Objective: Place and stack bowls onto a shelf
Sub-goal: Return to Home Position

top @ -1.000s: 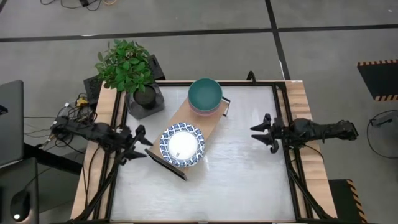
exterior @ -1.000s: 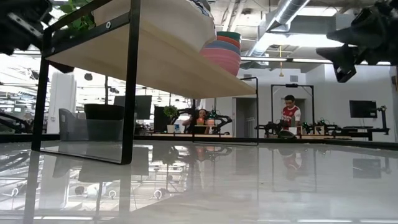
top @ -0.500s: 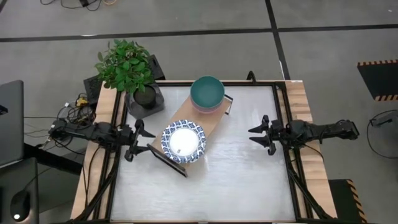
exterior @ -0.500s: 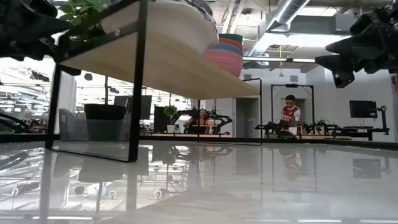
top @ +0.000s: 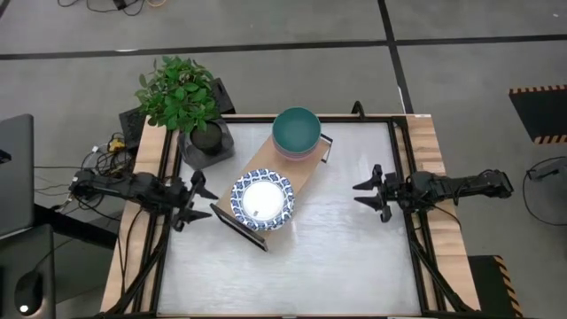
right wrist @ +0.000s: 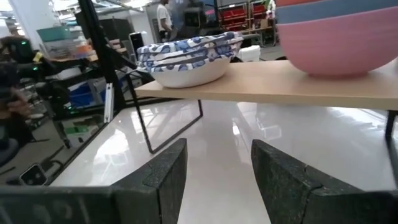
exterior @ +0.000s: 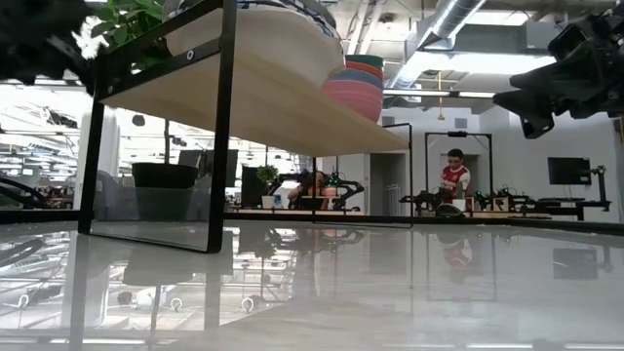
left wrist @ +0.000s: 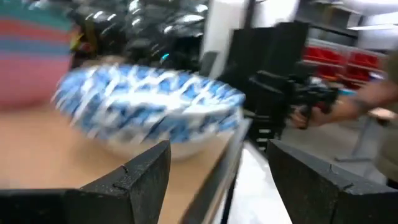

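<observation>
The shelf [top: 282,168] is a light-wood board on black frame ends and stands slantwise on the tabletop. A stack of white dishes with blue rims [top: 261,202] sits on its near end. A stack of plain bowls, teal on top [top: 295,131], sits on its far end. In the right wrist view the dishes [right wrist: 186,59] and a pink bowl [right wrist: 336,37] rest on the board [right wrist: 280,84]. My left gripper [top: 190,199] is open, just left of the shelf's near end. My right gripper [top: 363,193] is open, right of the shelf over bare table.
A potted plant [top: 182,102] stands at the table's far left corner, close to the shelf's far end. Black frame rails run along the left and right table edges [top: 403,177]. Bare tabletop lies near and right of the shelf [top: 337,257]. People sit in the room beyond [exterior: 453,180].
My left gripper has barely moved and is still just left of the shelf's near end. The shelf with both stacks has slid a little toward the far right. My right gripper has edged slightly toward the shelf.
</observation>
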You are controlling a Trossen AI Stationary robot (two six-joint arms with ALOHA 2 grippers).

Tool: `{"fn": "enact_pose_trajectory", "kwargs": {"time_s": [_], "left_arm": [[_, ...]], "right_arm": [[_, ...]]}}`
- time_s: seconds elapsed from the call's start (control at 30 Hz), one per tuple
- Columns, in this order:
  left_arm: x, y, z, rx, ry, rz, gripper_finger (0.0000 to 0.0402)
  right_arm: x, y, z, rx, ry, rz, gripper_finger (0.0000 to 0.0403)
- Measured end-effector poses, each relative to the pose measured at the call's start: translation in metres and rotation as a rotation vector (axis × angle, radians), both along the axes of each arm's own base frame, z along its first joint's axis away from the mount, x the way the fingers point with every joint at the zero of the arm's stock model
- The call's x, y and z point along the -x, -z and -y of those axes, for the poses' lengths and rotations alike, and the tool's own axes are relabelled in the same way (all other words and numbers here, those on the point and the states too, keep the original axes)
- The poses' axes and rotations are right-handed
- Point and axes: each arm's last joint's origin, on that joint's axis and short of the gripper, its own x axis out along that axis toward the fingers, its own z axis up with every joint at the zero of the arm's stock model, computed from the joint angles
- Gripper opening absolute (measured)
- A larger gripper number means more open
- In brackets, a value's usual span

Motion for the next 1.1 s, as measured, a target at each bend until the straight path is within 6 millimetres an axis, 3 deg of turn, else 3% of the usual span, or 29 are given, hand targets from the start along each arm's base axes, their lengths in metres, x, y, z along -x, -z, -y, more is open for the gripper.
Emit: {"fn": "enact_pose_trajectory", "kwargs": {"time_s": [0.13,0.4,1.1], "left_arm": [[0.002,-0.008,0.000,-0.054,-0.008,0.038,0.0254],[0.000,0.007,-0.004,-0.018,-0.135,-0.128,0.0254],[0.000,0.015,-0.004,0.128,-0.114,-0.236,0.0254]], "right_arm": [[0.000,0.001,0.000,0.038,-0.013,-0.004,0.0205],[-0.002,0.003,0.002,0.087,0.007,-0.033,0.0205],[-0.009,0.014,0.002,0.033,0.021,-0.159,0.0205]]}}
